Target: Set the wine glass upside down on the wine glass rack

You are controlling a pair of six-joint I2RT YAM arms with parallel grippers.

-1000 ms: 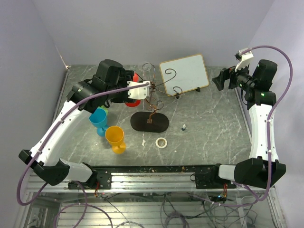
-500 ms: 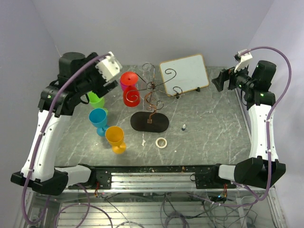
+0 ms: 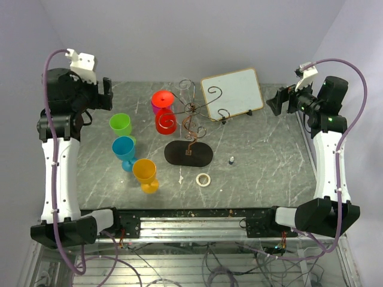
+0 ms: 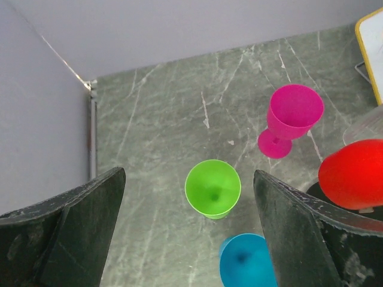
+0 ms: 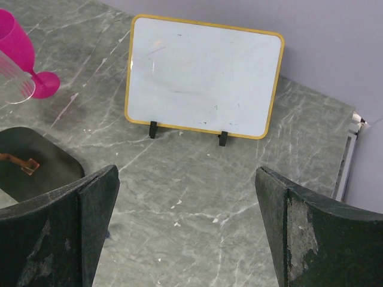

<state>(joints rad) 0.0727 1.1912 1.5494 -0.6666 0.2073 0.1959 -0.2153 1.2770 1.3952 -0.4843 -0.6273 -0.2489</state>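
Red glass (image 3: 166,121) hangs inverted on rack (image 3: 202,156); left tool (image 4: 188,197), right tool (image 5: 187,197) gape empty

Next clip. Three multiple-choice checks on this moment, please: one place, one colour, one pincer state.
1. Where is the tape ring?
A) behind the white board
B) on the table, just nearside of the rack's black base
C) inside a glass

2. Which colour is the standing glass closest to that ring?
A) green
B) magenta
C) orange

3. The left pincer is:
A) shut on a glass
B) open, empty
C) out of view

Key: B, the ring lies before the base; C, the orange glass stands nearest; B, its fingers are spread, gripping nothing.
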